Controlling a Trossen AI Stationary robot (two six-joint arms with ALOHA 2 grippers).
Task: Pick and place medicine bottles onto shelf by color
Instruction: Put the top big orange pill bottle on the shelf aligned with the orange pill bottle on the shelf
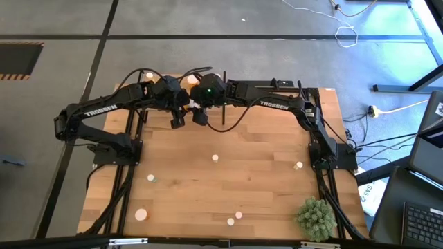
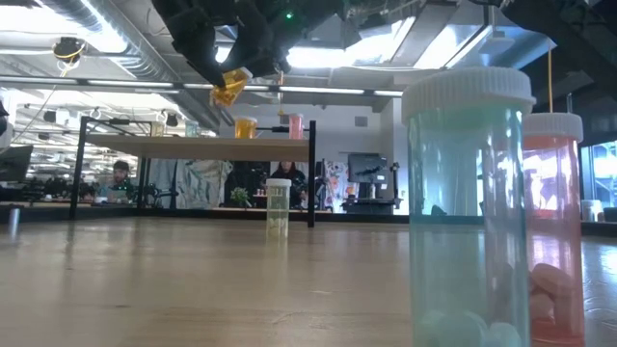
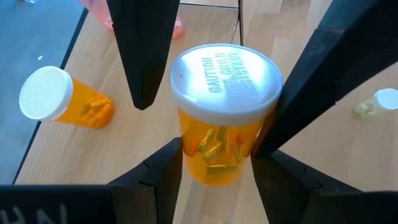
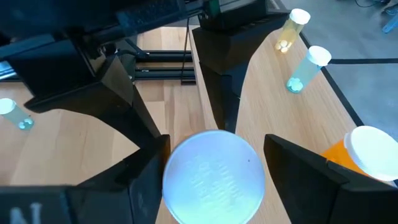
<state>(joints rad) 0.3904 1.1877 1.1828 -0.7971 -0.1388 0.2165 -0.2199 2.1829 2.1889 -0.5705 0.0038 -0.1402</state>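
A: What has the left pincer got?
B: It's clenched on an orange bottle, above the shelf at the tabletop's far edge.
A: And the right pincer?
B: Released, fingers spread beside the bottle's cap.

"TROSSEN" stands in white on the left arm and on the right arm; the orange bottle's white cap bears embossed "CAUTION", the rest unclear
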